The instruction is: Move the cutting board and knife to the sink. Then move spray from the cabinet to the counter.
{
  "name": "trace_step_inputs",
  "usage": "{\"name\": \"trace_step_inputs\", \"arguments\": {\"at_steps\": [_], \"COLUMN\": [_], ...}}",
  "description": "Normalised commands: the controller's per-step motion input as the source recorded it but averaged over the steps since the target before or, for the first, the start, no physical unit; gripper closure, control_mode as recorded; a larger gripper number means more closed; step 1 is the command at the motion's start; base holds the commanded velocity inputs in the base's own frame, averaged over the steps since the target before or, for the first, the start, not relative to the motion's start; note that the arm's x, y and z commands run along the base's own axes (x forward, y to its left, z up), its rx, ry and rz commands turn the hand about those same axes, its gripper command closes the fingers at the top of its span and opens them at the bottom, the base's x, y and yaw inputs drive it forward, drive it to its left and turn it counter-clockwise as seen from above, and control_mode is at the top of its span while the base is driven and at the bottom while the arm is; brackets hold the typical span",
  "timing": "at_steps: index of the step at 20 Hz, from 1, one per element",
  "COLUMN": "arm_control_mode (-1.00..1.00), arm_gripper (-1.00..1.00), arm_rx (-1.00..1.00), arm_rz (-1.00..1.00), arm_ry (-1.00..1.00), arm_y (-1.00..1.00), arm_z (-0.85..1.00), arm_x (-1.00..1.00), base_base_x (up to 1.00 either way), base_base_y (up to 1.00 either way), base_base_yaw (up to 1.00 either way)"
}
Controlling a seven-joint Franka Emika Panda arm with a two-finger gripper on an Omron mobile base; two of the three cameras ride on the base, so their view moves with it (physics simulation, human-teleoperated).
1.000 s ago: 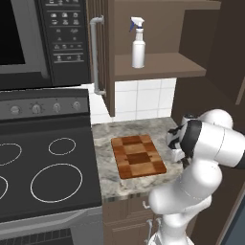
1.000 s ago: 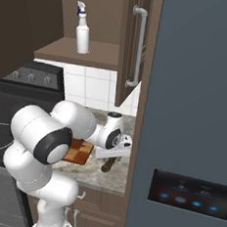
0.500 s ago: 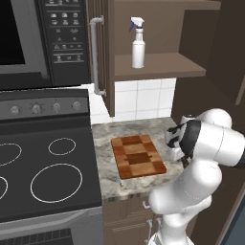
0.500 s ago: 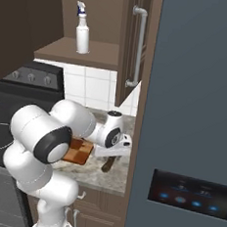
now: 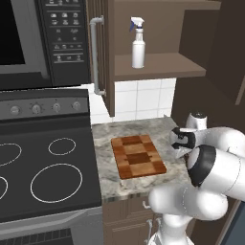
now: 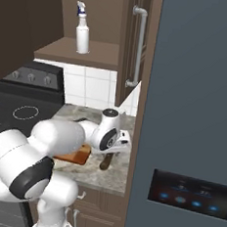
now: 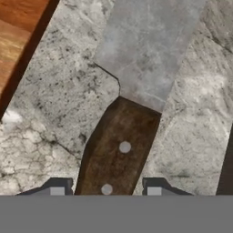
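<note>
I see my pincer low over the knife, its tips either side of the brown handle; whether they grip it, I cannot tell. The knife lies flat on the surface beside the cutting board.

Setting: a rendered home kitchen | Signs: black glass stovetop with white rings lay at 9 o'clock of the marble counter | microwave hung at 11 o'clock | brown wall cabinet stood open at 12 o'clock over white tiles | grey fridge door rose at 3 o'clock
</note>
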Motion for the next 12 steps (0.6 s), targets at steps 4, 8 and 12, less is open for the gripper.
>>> {"name": "trace_step_inputs", "arguments": {"at_steps": [4, 8, 12], "arm_control_mode": [-1.00, -1.00, -1.00], "arm_gripper": [1.00, 1.00, 1.00], "arm_rx": [0.00, -0.01, -0.07], "arm_rz": [0.00, 0.00, 0.03], "arm_ry": [-0.11, -0.11, 0.02], "arm_y": [0.07, 0.31, 0.12], "arm_z": [0.54, 0.64, 0.75], "arm_x": [-0.23, -0.32, -0.34], "base_base_x": [0.00, 0.00, 0.00], "base_base_y": [0.00, 0.00, 0.00], "base_base_yaw": [0.00, 0.00, 0.00]}}
